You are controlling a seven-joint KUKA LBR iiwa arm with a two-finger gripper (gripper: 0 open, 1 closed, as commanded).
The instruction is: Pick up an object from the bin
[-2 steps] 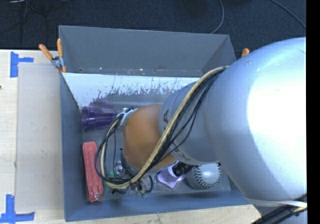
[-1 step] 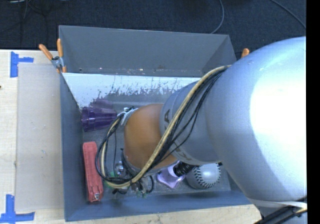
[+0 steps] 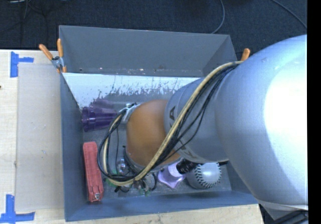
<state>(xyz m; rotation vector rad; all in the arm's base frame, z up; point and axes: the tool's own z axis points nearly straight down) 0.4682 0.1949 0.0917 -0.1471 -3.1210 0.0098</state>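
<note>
A small part of my gripper's body (image 3: 122, 167) shows below the arm's orange cover, low over the bin's front middle. A long red flat block (image 3: 92, 171) lies just to its left along the left wall. Near the back left of the floor lies a purple plastic piece (image 3: 98, 116). To the gripper's right, a pale lilac object (image 3: 170, 177) with a black knob (image 3: 183, 167) beside it lies at the front. A silver-white ribbed ball (image 3: 204, 175) rests next to them at the front right.
The arm with its orange cover and looped cables hides most of the bin's middle and right. Some small greenish bits lie on the floor under the cables by the front wall.
</note>
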